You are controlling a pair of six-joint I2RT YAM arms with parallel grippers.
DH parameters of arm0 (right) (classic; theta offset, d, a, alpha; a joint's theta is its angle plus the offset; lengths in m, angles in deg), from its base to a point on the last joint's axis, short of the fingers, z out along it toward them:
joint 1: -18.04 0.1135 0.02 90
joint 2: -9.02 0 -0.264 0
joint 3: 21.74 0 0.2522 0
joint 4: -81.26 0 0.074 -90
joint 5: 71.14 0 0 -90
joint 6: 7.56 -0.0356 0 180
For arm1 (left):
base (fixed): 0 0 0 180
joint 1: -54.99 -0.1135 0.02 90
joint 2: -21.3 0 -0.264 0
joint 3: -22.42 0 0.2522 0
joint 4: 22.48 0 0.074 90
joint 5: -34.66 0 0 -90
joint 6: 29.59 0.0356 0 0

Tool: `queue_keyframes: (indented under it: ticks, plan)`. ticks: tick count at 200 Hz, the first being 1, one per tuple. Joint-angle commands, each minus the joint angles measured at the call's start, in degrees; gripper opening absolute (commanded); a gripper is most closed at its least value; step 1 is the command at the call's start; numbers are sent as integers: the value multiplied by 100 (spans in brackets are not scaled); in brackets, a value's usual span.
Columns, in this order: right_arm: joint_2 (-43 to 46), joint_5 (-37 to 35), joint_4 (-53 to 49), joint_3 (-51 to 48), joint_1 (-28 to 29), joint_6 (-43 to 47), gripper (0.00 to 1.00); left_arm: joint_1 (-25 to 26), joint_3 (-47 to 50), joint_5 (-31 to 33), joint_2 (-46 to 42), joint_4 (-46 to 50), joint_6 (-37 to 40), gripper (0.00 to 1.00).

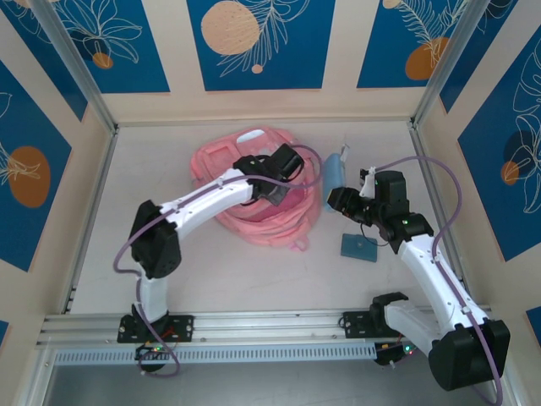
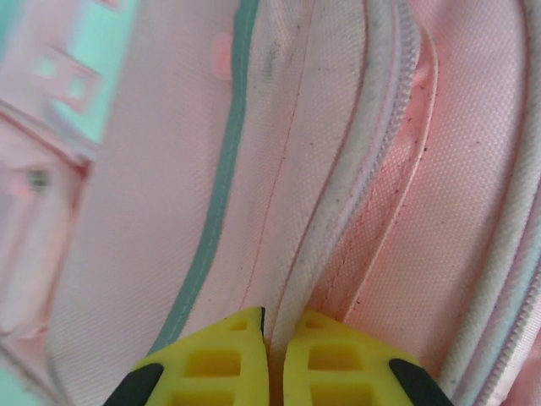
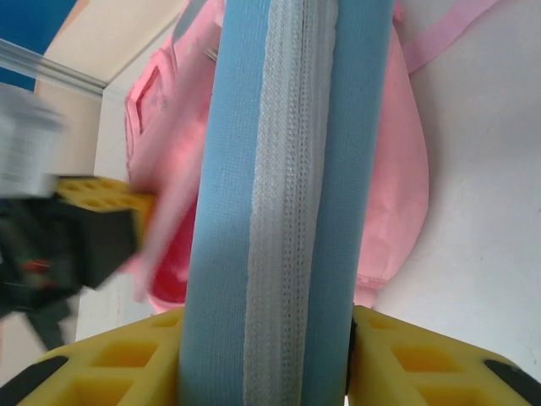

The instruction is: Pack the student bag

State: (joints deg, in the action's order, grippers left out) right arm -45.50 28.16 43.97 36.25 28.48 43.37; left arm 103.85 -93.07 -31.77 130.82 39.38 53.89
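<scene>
**Pink bag pinched at the zip edge, blue case held beside it**

On the left, the left arm point(image 1: 203, 199) reaches up and across the worktop point(image 1: 169, 271) to the student bag point(image 1: 254, 222); the bag lies slumped in the middle of the worktop towards the back wall, its pink straps trailing at its near-right side. The left jaws are down on the bag's top; in the left wrist view their yellow fingers point(image 2: 211, 368) are closed together, with the white zipper trim point(image 2: 363, 144) running straight into the slit between the tips, so they pinch the bag's fabric at that edge. A grey-green stripe point(image 2: 221, 178) runs down the pink cloth just left of the trim.

Just right of the bag, the right jaws grip a light blue zipped case point(image 1: 336, 172) that hangs above the worktop close to the bag's right edge; in the right wrist view the case point(image 3: 270, 169) stands between the two yellow fingers point(image 3: 414, 364), its grey zip facing the camera and the bag behind it. Nearer the bases, a small dark teal rectangle point(image 1: 359, 247) lies flat on the worktop beside the right arm point(image 1: 431, 271), apart from the bag.
</scene>
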Motion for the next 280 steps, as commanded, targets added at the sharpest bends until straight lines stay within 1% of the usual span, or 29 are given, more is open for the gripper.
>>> queue_keyframes:
  ticks: [1,18,34,58,84,105,128,155,193,218,248,280]
  plan:
    - [118,490,-35,-28,-33,-99,44,-50,14,807,-624,-412,-412,5]
    - [69,897,156,-70,-26,-237,43,-61,46,1096,-774,-604,-604,3]
    - [-120,1367,315,-66,6,-331,43,-70,49,1095,-851,-839,-653,2]
    - [-503,1895,418,-27,96,-566,43,-70,-95,692,-849,-1002,-554,1]
    - [-963,2389,788,-15,189,-842,43,-59,-120,318,-899,-1043,-580,0]
    - [-1478,2647,1133,129,358,-1032,44,-61,-127,49,-952,-1074,-600,0]
    - [-2131,2683,1494,457,600,-1161,44,-54,-102,-54,-1030,-1060,-665,0]
    - [-2926,2784,2206,812,876,-1556,44,-52,-40,-36,-1133,-1040,-719,0]
    - [-4119,3065,3028,1370,1353,-2133,42,-61,-40,169,-1160,-995,-847,0]
    - [-4576,3108,3544,1484,1624,-2416,42,-61,-31,186,-1149,-978,-910,0]
    - [-5034,3111,4078,1558,1780,-2776,42,-61,-31,166,-1133,-951,-999,0]
    - [-5472,3006,4326,1818,1887,-3026,41,-64,-31,178,-1151,-916,-1065,0]
